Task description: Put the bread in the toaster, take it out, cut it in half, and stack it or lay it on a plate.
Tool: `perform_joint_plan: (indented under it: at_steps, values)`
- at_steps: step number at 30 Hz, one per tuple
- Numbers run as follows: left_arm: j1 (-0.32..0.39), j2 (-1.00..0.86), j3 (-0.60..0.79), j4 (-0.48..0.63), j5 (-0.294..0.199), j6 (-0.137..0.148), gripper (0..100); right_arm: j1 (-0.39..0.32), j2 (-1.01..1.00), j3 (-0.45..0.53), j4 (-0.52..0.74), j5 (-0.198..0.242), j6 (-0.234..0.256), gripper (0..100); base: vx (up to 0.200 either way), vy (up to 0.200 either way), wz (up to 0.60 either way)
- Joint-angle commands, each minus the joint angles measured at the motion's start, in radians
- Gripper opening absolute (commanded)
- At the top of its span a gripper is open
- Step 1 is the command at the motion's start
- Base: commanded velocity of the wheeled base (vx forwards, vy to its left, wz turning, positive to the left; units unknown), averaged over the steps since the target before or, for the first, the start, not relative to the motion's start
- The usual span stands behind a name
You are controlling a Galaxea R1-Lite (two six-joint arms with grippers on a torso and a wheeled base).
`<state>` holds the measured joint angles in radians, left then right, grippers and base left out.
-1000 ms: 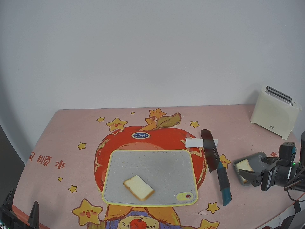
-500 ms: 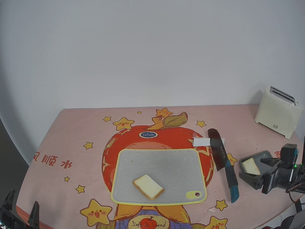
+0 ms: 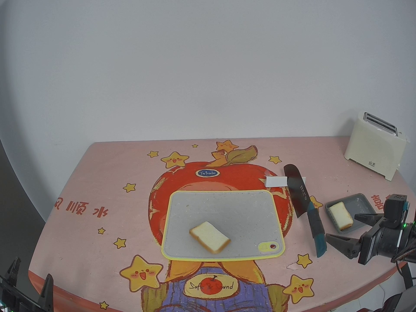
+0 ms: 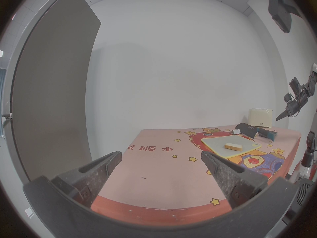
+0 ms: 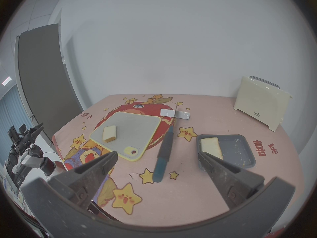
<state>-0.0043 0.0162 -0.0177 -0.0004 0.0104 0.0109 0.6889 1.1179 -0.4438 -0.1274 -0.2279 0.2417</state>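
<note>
Both the left pincer [image 4: 160,154] and the right pincer [image 3: 341,226] gape wide, empty. A soft, crusted bread slice [image 3: 209,237] lies on the speckled, yellow-rimmed cutting board [image 3: 225,209]. A second slice [image 3: 341,215] sits in the shallow grey tray [image 3: 362,204] just ahead of the right pincer, where a hard pinch could crush the crumb or skid the smooth tray. Between them lies a dark-bladed, teal-handled knife [image 3: 308,211]; farthest, the boxy cream toaster [image 3: 375,146] stands on the pink counter [image 3: 108,187].

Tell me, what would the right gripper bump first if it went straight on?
Probably the knife: its handle lies just ahead of the right gripper. Height is unclear, so it might pass above it.
</note>
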Motion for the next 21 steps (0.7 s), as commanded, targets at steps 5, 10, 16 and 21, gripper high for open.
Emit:
perform_joint_plan:
  at_steps: [5,10,16,21]
  values:
    - [0.0,-0.01,0.016,-0.001,0.002,-0.002,100,0.063,0.143,-0.102,0.002,0.002,-0.067,100,0.0,0.04,0.0]
    - [0.0,-0.01,0.016,-0.001,0.0,-0.002,100,0.132,0.293,-0.19,0.0,-0.001,-0.068,100,0.0,0.12,0.0]
    - [0.0,-0.01,0.016,0.0,0.0,-0.002,100,0.199,0.438,-0.233,-0.015,-0.002,-0.061,100,0.0,0.0,0.0]
    - [0.0,-0.01,0.016,-0.001,0.0,-0.002,100,0.265,0.539,-0.254,-0.018,-0.002,-0.058,100,0.0,0.0,0.0]
